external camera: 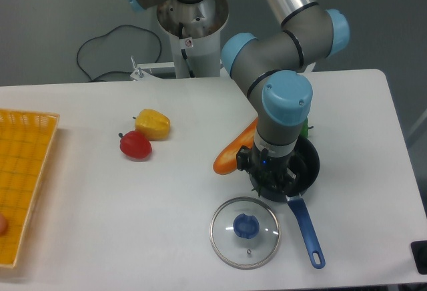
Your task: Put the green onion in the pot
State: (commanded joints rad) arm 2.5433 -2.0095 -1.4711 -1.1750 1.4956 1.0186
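Gripper: the gripper [272, 183] hangs low over the pot [308, 162] — its jaws are hidden, so how open it is cannot be told.
Green onion: partly visible — under the wrist, inside the pot.
Pot: black, blue handle toward the camera, glass lid [245, 231] set aside so the mouth stays open.
Nearby: carrot [230, 154] just beside.

My arm reaches out from its base at the back, folds at the grey elbow and drops the wrist straight down, blue cap facing me. The tool [272, 179] hangs low and vertical beneath it — its fingers are hidden under the wrist, so I can't read the jaws.
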